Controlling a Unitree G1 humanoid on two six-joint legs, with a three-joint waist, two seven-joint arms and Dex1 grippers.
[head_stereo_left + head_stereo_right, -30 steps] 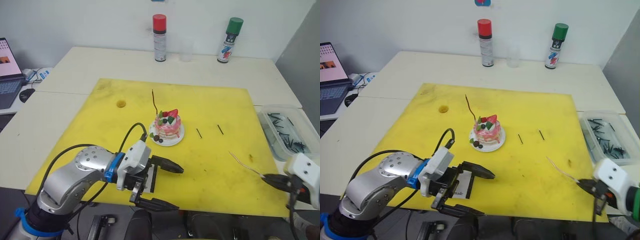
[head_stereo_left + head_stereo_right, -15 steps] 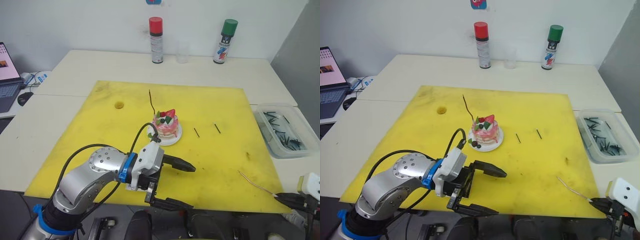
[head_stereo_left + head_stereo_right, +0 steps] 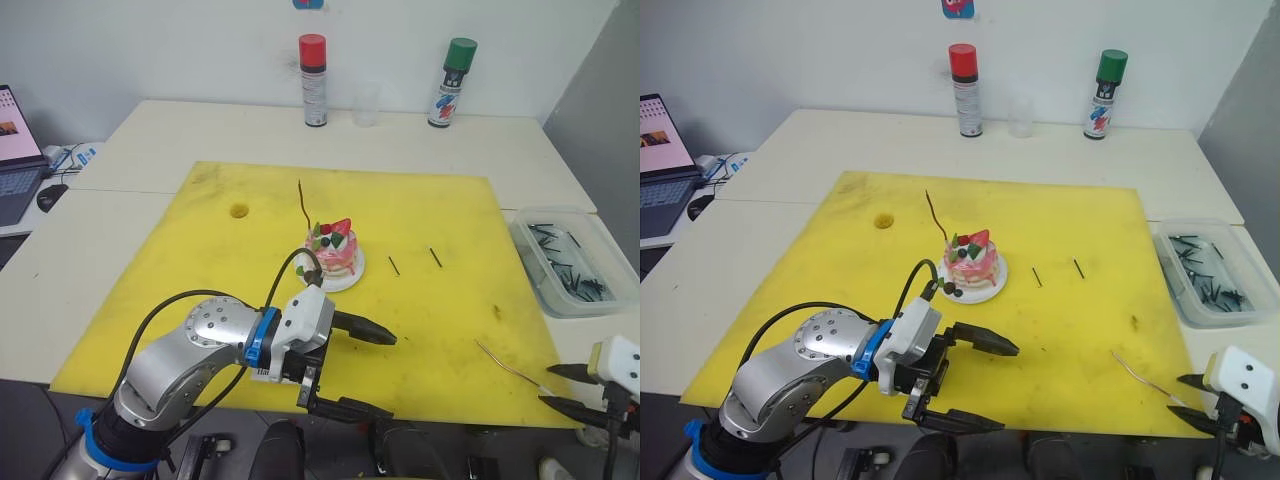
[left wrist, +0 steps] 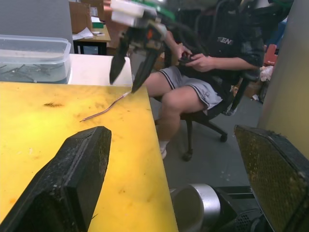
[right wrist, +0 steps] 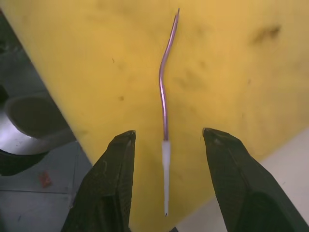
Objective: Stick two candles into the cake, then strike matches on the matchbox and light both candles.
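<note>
At the near right corner of the yellow mat (image 3: 420, 200), the right gripper (image 5: 166, 181) is hovering with its two fingers part open, holding nothing, and the loose candle (image 5: 164, 104) is lying flat between them. Its long axis is running straight away from the gripper toward the cake (image 3: 333, 252), with the pale end pointing back at the wrist and lying just inside the mat's edge, so a straight close should catch it; this arm is clearly the nearer one. The left gripper (image 3: 352, 368) is standing wide and empty, off the near side of the cake and well apart from the candle. Counting: two candles, one lying loose and one reddish candle (image 3: 304, 205) already standing at the cake's far left; two matches (image 3: 394, 265) lying on the mat just right of the cake, with more dark sticks sitting in a clear tub (image 3: 572, 262) further right; two spray cans (image 3: 313, 66) standing far behind the cake.
</note>
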